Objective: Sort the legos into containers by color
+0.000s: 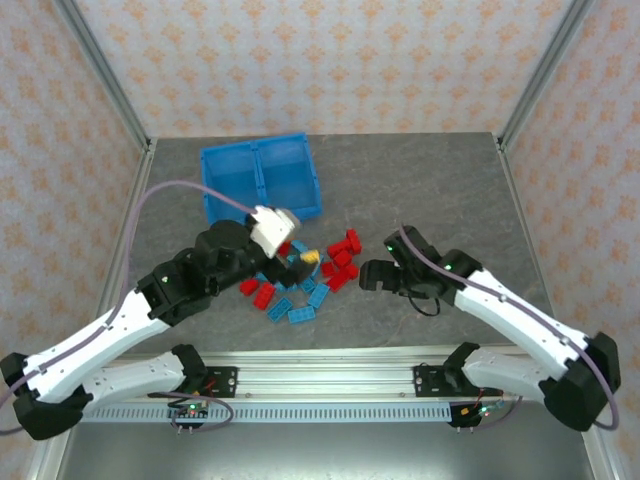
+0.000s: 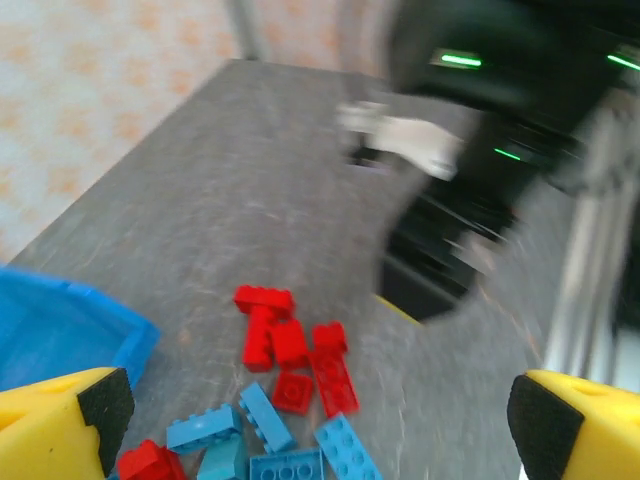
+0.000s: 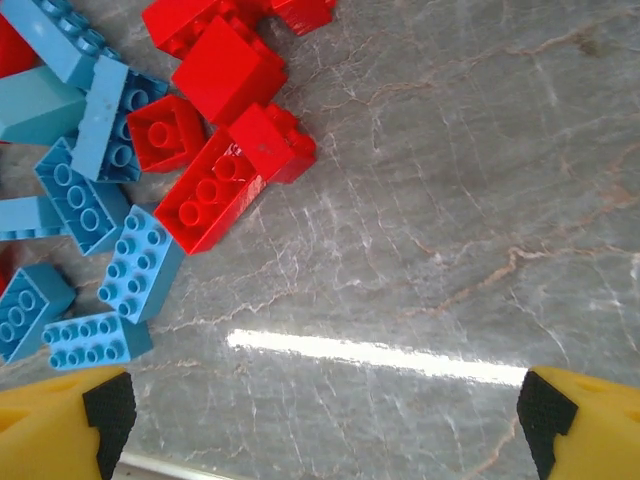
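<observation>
A mixed pile of red legos (image 1: 340,257) and light blue legos (image 1: 303,300) lies on the grey table just in front of the blue bin (image 1: 300,148); its two containers look empty. My left gripper (image 1: 303,254) hovers over the pile's left part, open, with nothing between its fingers. In the left wrist view, red bricks (image 2: 290,345) and blue bricks (image 2: 268,420) lie below the open left gripper (image 2: 320,430). My right gripper (image 1: 372,272) stands open just right of the pile. In the right wrist view the right gripper (image 3: 325,415) is over bare table, with red bricks (image 3: 225,130) and blue bricks (image 3: 90,220) at the upper left.
A corner of the bin (image 2: 50,330) sits left of the left gripper's fingers. The right arm (image 2: 480,150) appears blurred across from the left wrist camera. Patterned walls and metal posts (image 1: 100,70) enclose the table. Bare table lies right of the pile (image 3: 450,200).
</observation>
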